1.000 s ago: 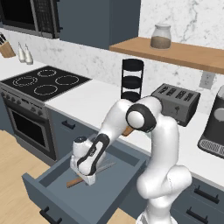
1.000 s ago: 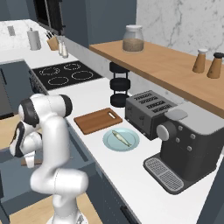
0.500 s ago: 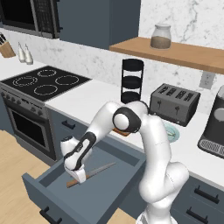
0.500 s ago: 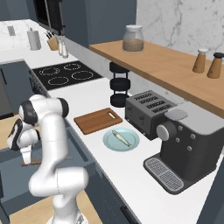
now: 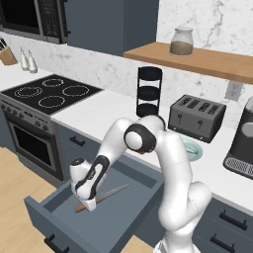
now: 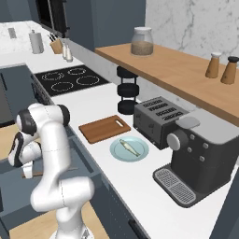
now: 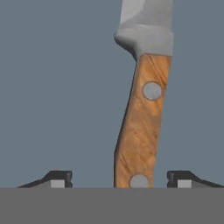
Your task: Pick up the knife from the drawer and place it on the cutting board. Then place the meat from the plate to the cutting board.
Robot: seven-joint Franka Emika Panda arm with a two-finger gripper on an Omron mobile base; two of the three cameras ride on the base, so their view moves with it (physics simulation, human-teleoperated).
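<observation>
Drawer [image 5: 59, 210] floor: claw [image 7: 117, 178] hides part of knife [image 7: 142, 127] handle.

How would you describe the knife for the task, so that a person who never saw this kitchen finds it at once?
Look below the white counter, right of the stove, at the pulled-out blue-grey drawer. The knife lies flat on its floor, under the gripper. Its brown wooden handle with rivets and long grey blade distinguish it from the dark-handled knives in the far block.
</observation>
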